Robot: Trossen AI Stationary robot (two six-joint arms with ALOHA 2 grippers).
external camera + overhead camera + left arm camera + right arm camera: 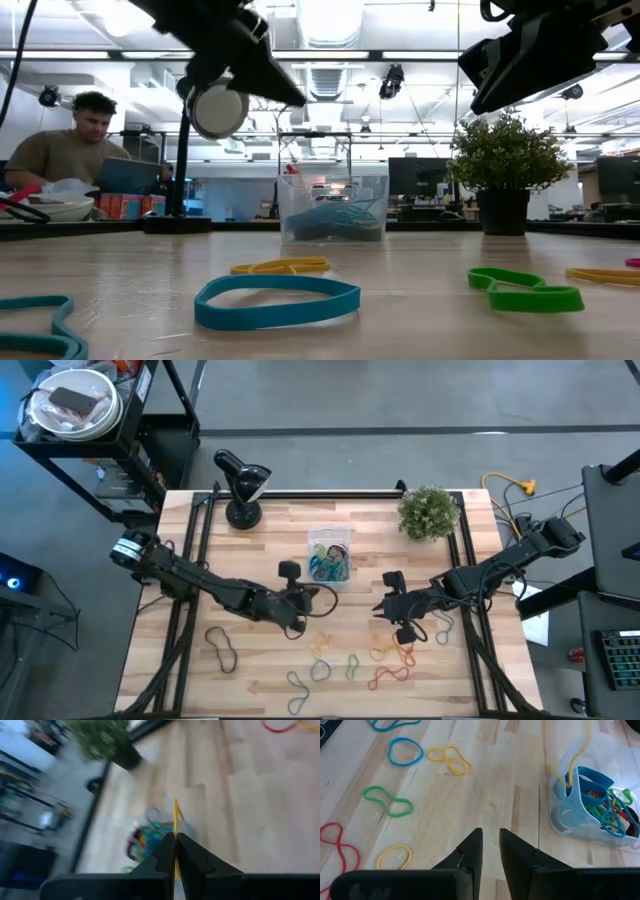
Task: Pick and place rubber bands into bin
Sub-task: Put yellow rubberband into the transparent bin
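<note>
Left hand carrying a yellow band toward the bin

Left hand [175,851], just short of the bin [329,555], is pressed together, pinching a yellow band [176,815] that dangles limp; right hand [490,854], slightly spread, holds nothing. Loose rubber bands [350,665] lie on the surface beyond: light, floppy; judged best pinched on a single strand

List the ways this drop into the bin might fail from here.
1. The left hand pinches a yellow rubber band that dangles near the bin. Floppy, it may catch the rim and fall outside.
2. The bin already holds a tangle of bands; a snagged one might get pulled back out.
3. The right hand hovers nearby, so the arms might collide.
</note>
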